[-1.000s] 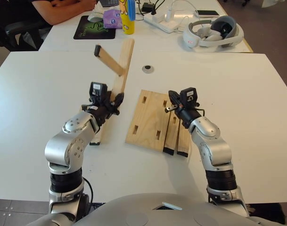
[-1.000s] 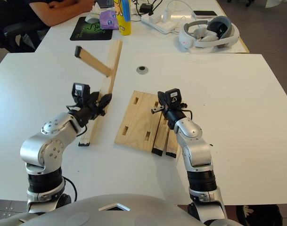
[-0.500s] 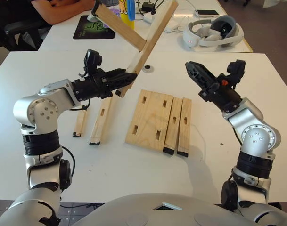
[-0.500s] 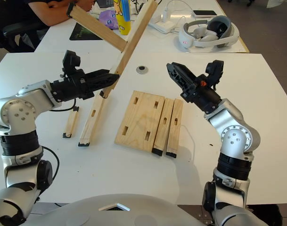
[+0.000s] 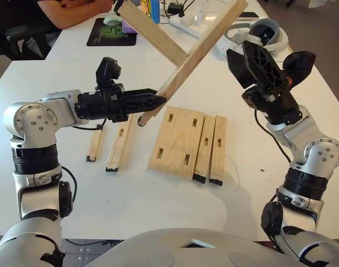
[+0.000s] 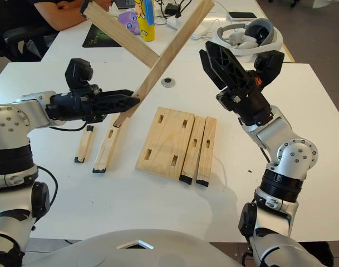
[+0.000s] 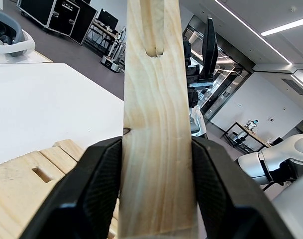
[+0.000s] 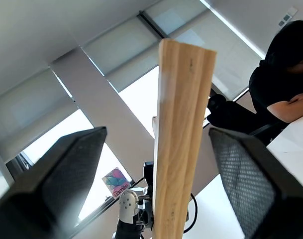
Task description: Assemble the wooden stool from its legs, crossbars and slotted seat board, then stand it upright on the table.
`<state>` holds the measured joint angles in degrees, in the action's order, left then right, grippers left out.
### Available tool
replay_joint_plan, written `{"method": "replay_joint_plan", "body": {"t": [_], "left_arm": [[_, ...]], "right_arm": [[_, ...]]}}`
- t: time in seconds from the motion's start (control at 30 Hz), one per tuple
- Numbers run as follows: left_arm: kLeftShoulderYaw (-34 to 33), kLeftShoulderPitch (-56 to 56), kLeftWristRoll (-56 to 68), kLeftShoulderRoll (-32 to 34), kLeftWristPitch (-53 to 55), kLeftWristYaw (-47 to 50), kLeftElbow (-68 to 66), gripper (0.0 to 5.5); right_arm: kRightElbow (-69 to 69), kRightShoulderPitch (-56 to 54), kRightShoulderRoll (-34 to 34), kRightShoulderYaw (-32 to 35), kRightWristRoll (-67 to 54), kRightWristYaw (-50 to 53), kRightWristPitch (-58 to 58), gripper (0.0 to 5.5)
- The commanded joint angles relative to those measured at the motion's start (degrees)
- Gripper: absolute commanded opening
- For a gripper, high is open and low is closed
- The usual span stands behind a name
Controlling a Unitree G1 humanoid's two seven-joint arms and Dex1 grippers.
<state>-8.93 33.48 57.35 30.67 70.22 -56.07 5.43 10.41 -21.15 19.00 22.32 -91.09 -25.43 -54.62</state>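
1. Short crossbar [image 5: 94,146] and slotted leg [image 5: 119,146] lie side by side, flat on the white table [image 5: 303,122], at its left.
2. Left gripper [image 5: 158,101] is clamped on the lower end of a long leg [image 5: 197,53], above the table.
3. That leg slants up toward the right. A crossbar [image 5: 152,33] is joined to it partway up and angles off to the left.
4. Slotted seat board [image 5: 177,142] lies flat at table centre.
5. Two slotted bars [image 5: 205,147] [image 5: 217,150] lie just beside its right edge, touching each other.
6. Right gripper [image 5: 239,49] is high above the table near the leg's upper end, jaws spread wide, gripping nothing.
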Motion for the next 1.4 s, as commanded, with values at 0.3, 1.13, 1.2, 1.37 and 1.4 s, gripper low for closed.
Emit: {"method": "replay_joint_plan", "body": {"t": [0.3,1.13,1.2,1.37,1.4], "left_arm": [[3.47,-1.21,3.65,1.61,1.99,-2.59,4.28,2.05],[4.99,-0.95,3.48,5.63,0.08,-4.50,4.92,2.05],[4.69,-0.86,2.89,5.50,-1.26,-4.41,4.51,2.05],[3.96,-0.53,1.22,5.02,-3.77,-3.35,2.92,2.05],[3.73,-0.58,1.14,4.80,-4.03,-2.89,2.72,2.42]], "right_arm": [[1.77,0.07,0.89,-5.00,0.96,0.56,0.95,3.76],[4.94,3.73,7.02,-7.14,0.51,-8.51,-0.94,2.06],[5.13,4.07,7.69,-7.63,2.61,-9.93,-0.49,2.06],[6.55,4.91,8.04,-8.68,8.67,-14.05,3.10,2.06],[6.78,4.92,7.74,-8.74,9.28,-14.27,3.88,2.06]]}}
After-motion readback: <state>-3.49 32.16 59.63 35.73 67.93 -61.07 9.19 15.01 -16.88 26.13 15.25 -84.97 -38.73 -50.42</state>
